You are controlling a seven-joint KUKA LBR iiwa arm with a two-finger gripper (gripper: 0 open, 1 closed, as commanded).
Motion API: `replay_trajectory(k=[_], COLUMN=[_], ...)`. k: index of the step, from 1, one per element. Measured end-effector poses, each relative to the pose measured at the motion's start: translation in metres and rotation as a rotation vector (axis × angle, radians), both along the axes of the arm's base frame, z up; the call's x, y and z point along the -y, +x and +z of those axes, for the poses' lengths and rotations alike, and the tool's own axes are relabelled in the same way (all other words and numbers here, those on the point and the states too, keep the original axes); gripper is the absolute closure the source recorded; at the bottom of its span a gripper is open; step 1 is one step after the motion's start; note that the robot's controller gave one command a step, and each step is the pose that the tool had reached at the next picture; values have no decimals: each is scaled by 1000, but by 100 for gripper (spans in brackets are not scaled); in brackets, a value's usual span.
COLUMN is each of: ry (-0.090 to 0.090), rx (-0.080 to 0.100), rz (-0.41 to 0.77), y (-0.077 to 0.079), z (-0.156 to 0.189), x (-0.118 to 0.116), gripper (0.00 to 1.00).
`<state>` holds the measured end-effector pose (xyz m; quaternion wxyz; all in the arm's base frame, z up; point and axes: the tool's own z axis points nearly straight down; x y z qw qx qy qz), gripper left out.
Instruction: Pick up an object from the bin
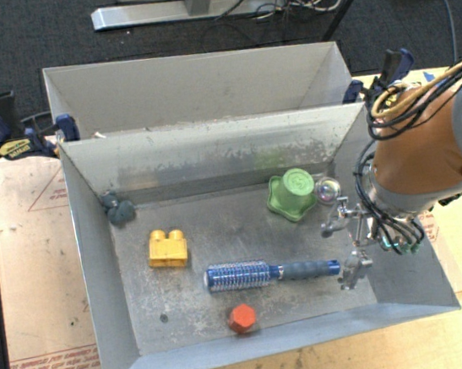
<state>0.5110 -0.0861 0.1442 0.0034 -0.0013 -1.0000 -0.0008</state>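
Two fingers (333,226) stand spread apart, we see, as the gripper (344,250) sits low at the right of the bin (219,224), just off the handle tip of a blue hairbrush (261,274). The hairbrush lies left-to-right across the lower middle, bristle head left, handle pointing right.
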Motion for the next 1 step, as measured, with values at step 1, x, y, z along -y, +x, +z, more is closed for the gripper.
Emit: replay_trajectory(k=[1], ry=[-1], rx=[14], rz=[-71], y=[-10], z=[-73], x=[3], gripper=[0])
